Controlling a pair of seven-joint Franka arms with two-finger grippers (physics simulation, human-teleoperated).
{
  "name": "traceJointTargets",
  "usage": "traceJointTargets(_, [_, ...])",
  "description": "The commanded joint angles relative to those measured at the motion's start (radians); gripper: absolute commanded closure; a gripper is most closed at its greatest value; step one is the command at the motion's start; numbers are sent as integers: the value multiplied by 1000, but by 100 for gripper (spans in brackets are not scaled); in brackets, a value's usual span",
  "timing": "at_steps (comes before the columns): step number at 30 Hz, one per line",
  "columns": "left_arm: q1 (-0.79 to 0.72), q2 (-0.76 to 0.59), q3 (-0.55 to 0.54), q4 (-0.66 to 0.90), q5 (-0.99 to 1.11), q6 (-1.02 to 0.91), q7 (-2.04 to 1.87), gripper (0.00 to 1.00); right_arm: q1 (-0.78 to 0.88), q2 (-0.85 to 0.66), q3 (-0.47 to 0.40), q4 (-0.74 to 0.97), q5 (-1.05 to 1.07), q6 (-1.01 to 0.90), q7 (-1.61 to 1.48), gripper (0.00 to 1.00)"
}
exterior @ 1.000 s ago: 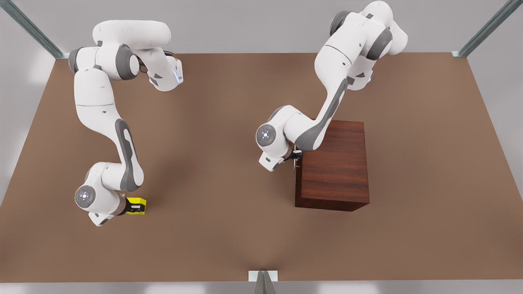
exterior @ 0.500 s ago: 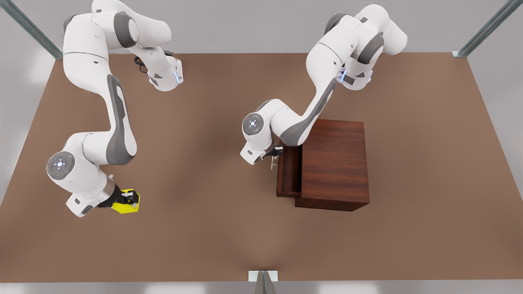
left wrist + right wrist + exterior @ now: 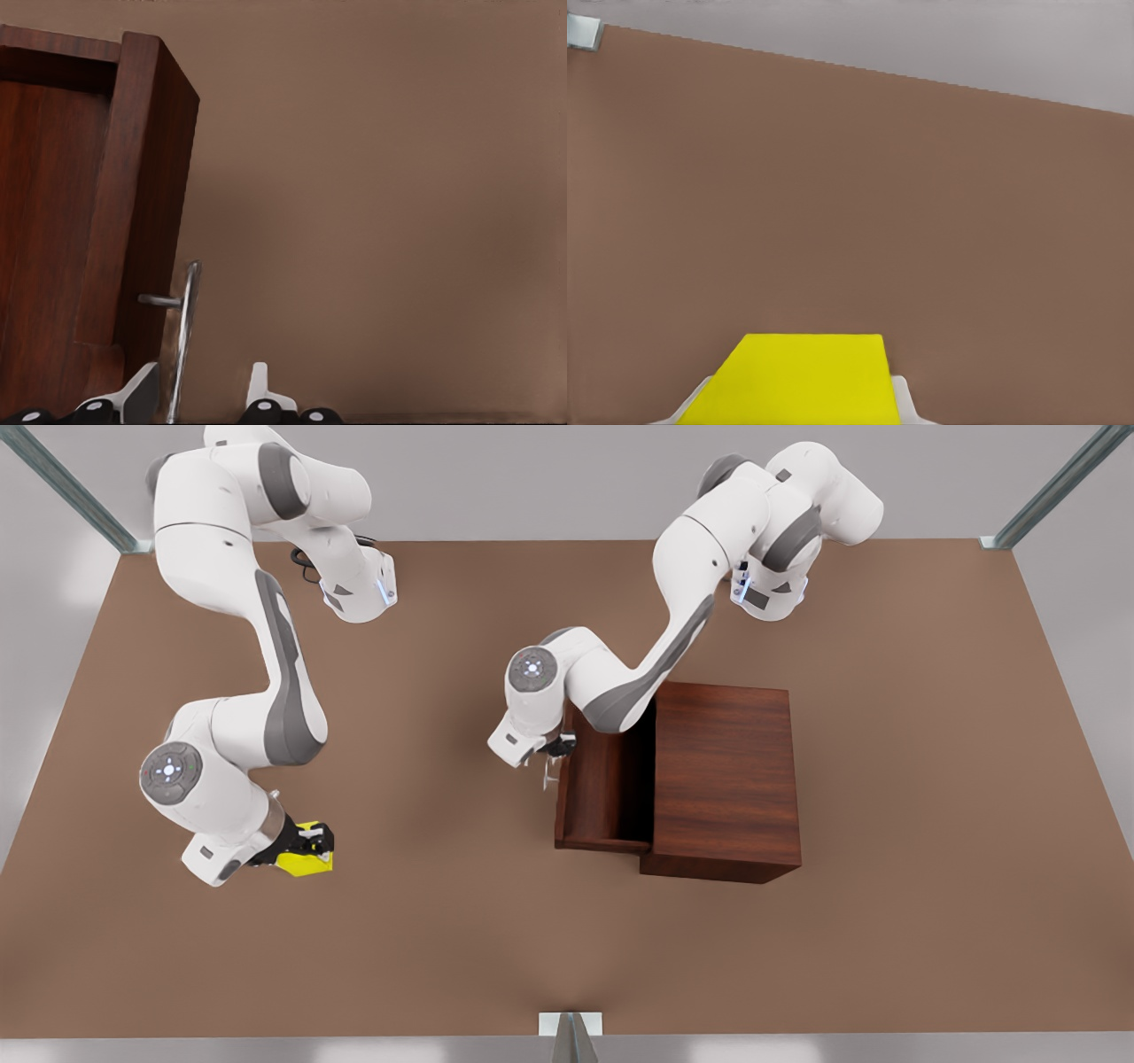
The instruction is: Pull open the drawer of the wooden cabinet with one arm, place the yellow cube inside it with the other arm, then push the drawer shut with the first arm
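Two jobs run at once: your left gripper (image 3: 551, 766) straddles the handle (image 3: 183, 336) without clamping, drawer (image 3: 602, 797) well out of the cabinet (image 3: 726, 779); your right gripper (image 3: 306, 849), far left, clamps the cube (image 3: 799, 379). Next, carry it over the drawer.

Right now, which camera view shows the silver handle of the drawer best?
The left wrist view: the handle stands close up, its bar and post clear, between the left claw fingers. In the front view the handle is a thin sliver on the drawer front. The right wrist view faces the yellow cube instead.
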Motion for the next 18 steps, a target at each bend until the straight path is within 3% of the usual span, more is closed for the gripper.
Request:
traceJointTargets(1, [25,-29,-10,85,-96,-78,-138,27,22,1,0,14,-13,-10,105,47])
traceJointTargets(3, [134,-110,-24,101,-157,-210,-92,16,81,5,0,16,-16,-8,187,47])
traceJointTargets(6, [344,-175,-36,99,-208,-440,159,16,184,17,2,23,-18,-7,364,47])
traceJointTargets(8, [491,-208,-33,99,-202,-575,456,0,255,39,0,74,-18,-8,473,46])
traceJointTargets(9, [554,-219,-27,99,-177,-604,569,0,273,47,2,94,-18,-7,509,46])
traceJointTargets(13, [708,-294,-20,78,1,-619,811,0,427,140,-15,243,-18,-8,734,46])
traceJointTargets(16, [757,-524,-13,-253,-7,-471,813,0,516,197,-20,332,-58,-42,904,46])
traceJointTargets(18, [797,-583,-10,-319,-80,-452,931,0,578,229,-50,362,-59,-44,986,46])
